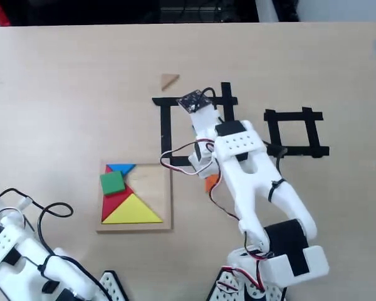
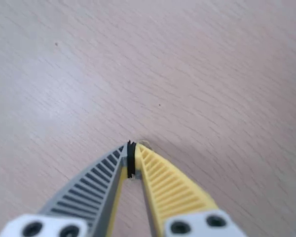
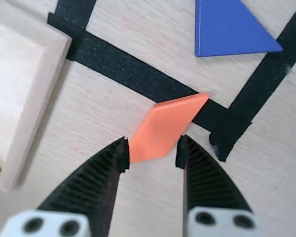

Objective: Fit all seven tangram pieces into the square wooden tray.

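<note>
Right wrist view says it best: my right gripper [image 3: 152,148] is open about as wide as the orange parallelogram [image 3: 165,126], with a finger either side of one end. It isn't squeezing yet, as far as I can tell. That piece lies flat on the tabletop across a strip of black tape [image 3: 133,69], near the tray [image 1: 156,188]'s right edge.

Progress check: four pieces sit in the tray, namely the small blue triangle [image 1: 120,168], green square [image 1: 112,182], red triangle [image 1: 114,202] and yellow triangle [image 1: 133,211]. Three left by my count: the orange one, a bigger blue triangle [image 3: 227,24] inside the taped square, and a wood-coloured triangle [image 1: 170,80] toward the far edge. My left gripper [image 2: 131,158] is closed on nothing over bare tabletop.
</note>
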You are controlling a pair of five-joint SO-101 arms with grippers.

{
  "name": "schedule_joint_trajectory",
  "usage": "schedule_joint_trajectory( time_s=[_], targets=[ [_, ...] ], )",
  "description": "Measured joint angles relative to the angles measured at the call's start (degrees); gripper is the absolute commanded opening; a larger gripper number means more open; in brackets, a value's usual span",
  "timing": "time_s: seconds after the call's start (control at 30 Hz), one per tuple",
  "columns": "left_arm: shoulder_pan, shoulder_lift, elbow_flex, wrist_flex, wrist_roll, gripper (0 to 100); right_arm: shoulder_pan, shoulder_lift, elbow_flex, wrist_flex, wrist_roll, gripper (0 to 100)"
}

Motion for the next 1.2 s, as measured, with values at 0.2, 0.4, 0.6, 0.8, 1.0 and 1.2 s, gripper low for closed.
schedule_joint_trajectory(
  time_s=[0.2, 0.4, 0.6, 0.8, 1.0, 1.2],
  targets=[
    [0.0, 0.0, 0.0, 0.0, 0.0, 3, 0.0, 0.0, 0.2, -0.1, -1.6, 16.0],
    [0.0, 0.0, 0.0, 0.0, 0.0, 3, -0.1, 3.7, 0.2, -0.3, -2.1, 16.0],
    [0.0, 0.0, 0.0, 0.0, 0.0, 3, -0.1, 9.3, -2.3, -0.3, -3.0, 15.9],
    [0.0, 0.0, 0.0, 0.0, 0.0, 3, -0.1, 10.5, -3.2, -0.3, -3.4, 15.9],
    [0.0, 0.0, 0.0, 0.0, 0.0, 3, -0.1, 10.6, -3.2, -0.3, -3.4, 16.1],
    [0.0, 0.0, 0.0, 0.0, 0.0, 3, 2.4, 12.1, -3.0, 1.9, -3.4, 21.9]
  ],
)
